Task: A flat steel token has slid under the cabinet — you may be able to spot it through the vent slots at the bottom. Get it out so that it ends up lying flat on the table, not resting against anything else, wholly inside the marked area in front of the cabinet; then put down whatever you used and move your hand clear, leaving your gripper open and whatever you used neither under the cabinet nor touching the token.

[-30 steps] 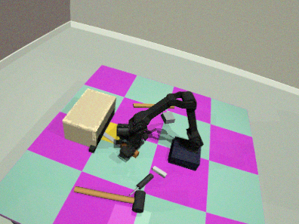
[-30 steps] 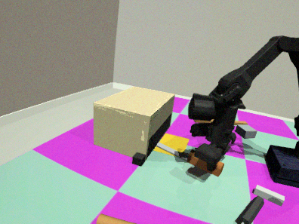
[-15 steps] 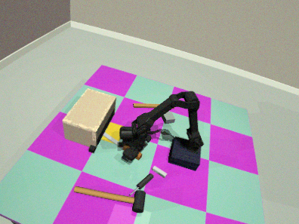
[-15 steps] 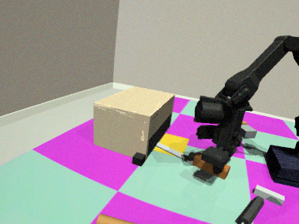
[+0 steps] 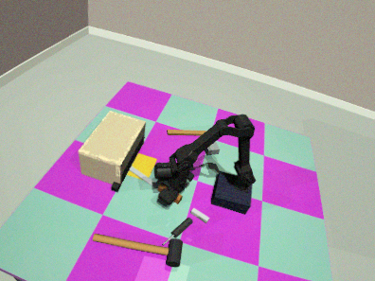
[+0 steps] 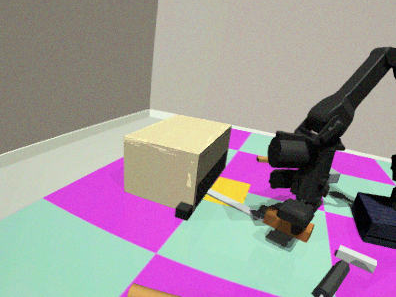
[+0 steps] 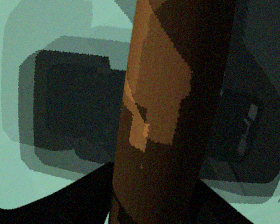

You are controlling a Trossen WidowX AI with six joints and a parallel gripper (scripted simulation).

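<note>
With its gripper (image 5: pixel 171 191) (image 6: pixel 292 224) clenched on an orange-brown handle (image 5: pixel 177 198) (image 6: pixel 304 230) (image 7: pixel 160 100), the arm risks knocking the yellow token askew if the pale blade (image 5: pixel 141 175) (image 6: pixel 229 200) twists beside the cabinet (image 5: pixel 113 138) (image 6: pixel 160 174).

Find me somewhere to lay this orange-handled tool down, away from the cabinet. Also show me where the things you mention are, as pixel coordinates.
Room shows between the cabinet (image 5: pixel 97 166) (image 6: pixel 160 174) and the long-handled hammer (image 5: pixel 130 244) (image 6: pixel 145 291), and right of the robot's dark base (image 5: pixel 229 194) (image 6: pixel 376 224) in the top view. It is crowded where the hammer's head, screwdriver (image 5: pixel 182 227) (image 6: pixel 331 279) and white block (image 5: pixel 200 215) (image 6: pixel 356 259) bunch together.
</note>
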